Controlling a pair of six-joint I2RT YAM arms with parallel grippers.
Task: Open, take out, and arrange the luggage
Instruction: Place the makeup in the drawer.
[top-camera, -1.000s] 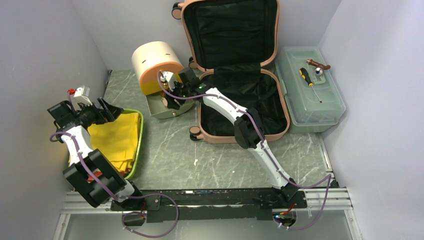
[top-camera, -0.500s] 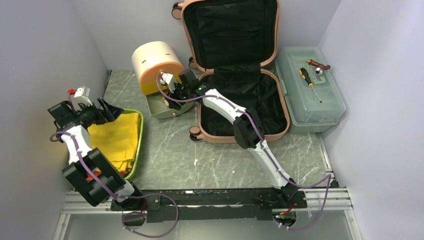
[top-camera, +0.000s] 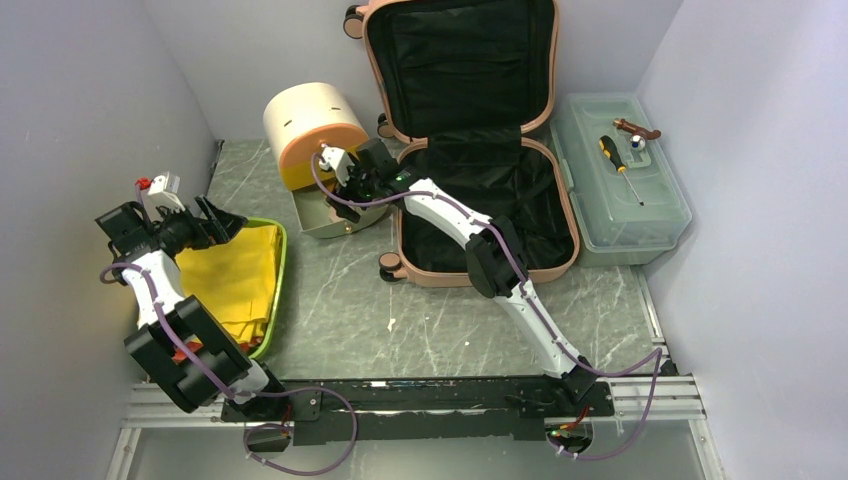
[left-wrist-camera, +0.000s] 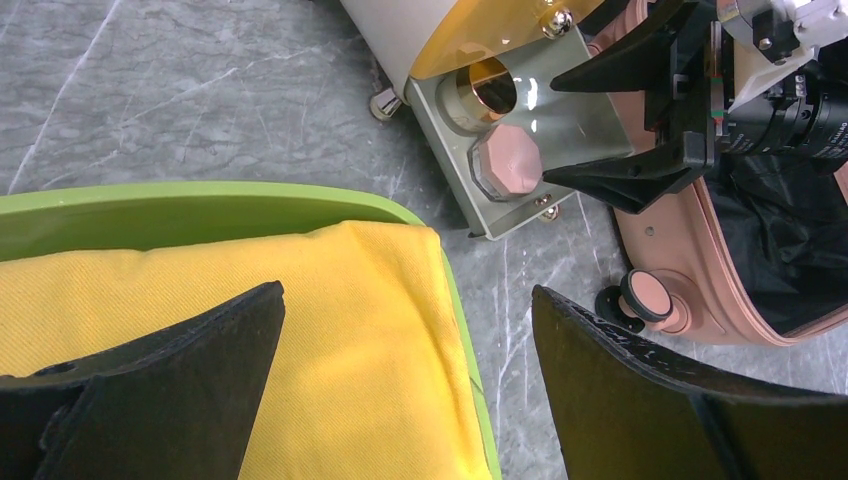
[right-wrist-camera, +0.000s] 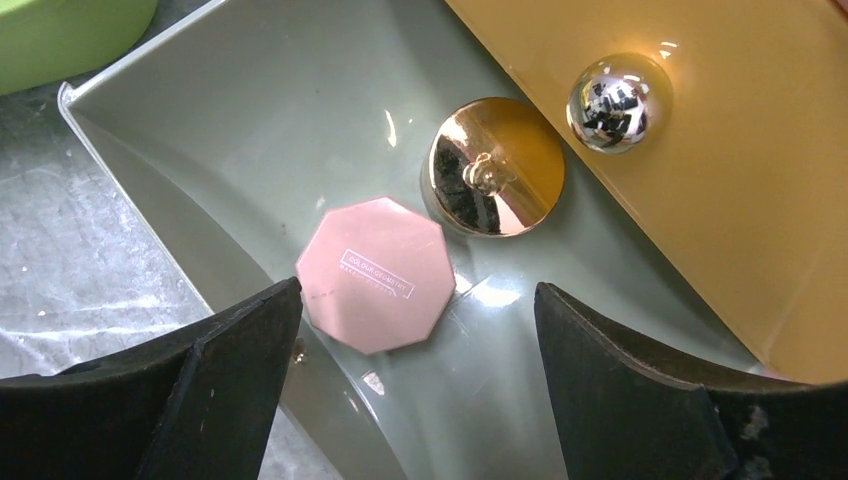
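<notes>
At the far left my left pincer (left-wrist-camera: 405, 300) hangs spread wide and empty above the one yellow cloth (top-camera: 235, 280). The cloth lies folded in the one green tray (top-camera: 277, 262), I think so that it stays tidy and off the tabletop (top-camera: 400, 320). Next comes the cream box (top-camera: 305, 120) with its lowest drawer (right-wrist-camera: 200, 130) pulled out, so things can be put in from above. My right pincer (right-wrist-camera: 418, 300) is over this drawer, its fingers wide apart and pinching nothing. Below it two things rest on the drawer floor, touching each other: one pink eight-sided compact (right-wrist-camera: 375, 273) and one round gold lid (right-wrist-camera: 497, 166). Further right stands the luggage (top-camera: 530, 215), already open. Its lid leans upright against the back wall, probably to keep the lower half free to reach. I see only black lining in both halves, so the taking out looks nearly finished. At the far right is one closed toolbox (top-camera: 655, 225), and three small things lie on top of it, among them one screwdriver (top-camera: 620, 167).
</notes>
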